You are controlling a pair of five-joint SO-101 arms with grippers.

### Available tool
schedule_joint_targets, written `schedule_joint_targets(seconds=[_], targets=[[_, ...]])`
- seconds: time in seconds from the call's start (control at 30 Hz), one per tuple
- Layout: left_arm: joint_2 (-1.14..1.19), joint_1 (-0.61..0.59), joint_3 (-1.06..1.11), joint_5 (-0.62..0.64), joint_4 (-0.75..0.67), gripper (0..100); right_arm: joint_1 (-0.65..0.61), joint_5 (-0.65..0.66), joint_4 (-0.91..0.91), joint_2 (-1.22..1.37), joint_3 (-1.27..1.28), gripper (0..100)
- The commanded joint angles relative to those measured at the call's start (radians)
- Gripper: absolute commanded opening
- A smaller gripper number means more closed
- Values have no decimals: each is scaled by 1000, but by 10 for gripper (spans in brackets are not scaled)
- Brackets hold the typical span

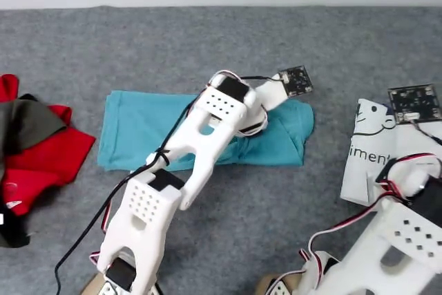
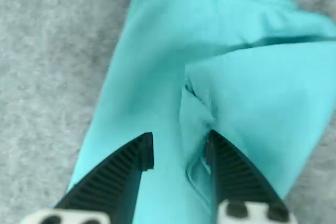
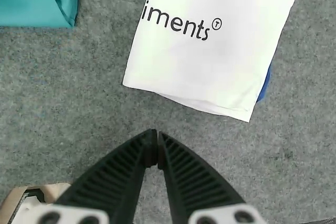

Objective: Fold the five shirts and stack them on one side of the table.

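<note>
Teal shirt (image 1: 138,129) is lying mid table (image 1: 242,39), long axis running 9-to-3 in the high view. Left gripper (image 2: 178,140) is hanging over its 3 o'clock end, jaws parted, straddling a raised fold. Right gripper (image 3: 157,142) is sitting clenched and empty beside the folded white shirt (image 3: 210,51), farther toward 3. Left arm is nearer.

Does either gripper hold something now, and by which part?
Nothing is held. The left gripper stands open over the teal shirt; the right gripper is shut on nothing, above the table near the white shirt.
</note>
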Motion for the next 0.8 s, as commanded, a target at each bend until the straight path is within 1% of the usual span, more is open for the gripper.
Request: schedule_joint_targets(seconds=[0.0,0.17,0.27,0.4,0.57,0.67,0.77], targets=[[-11,-32,-39,-28,-26,173,10,-8,41,-21,-5,9],[-23,-61,-51,-32,3,172,10,-9,41,-22,9,9],[-23,-54,-165,-31,144,171,10,-9,41,-24,35,9],[-21,-12,-357,-28,327,170,10,-9,41,-24,43,9],[-15,61,-539,-25,497,170,10,-9,41,-24,43,9],[-32,89,-532,28,494,171,10,-9,39,-24,43,9],[-52,117,-449,28,494,172,10,-9,39,-24,43,9]])
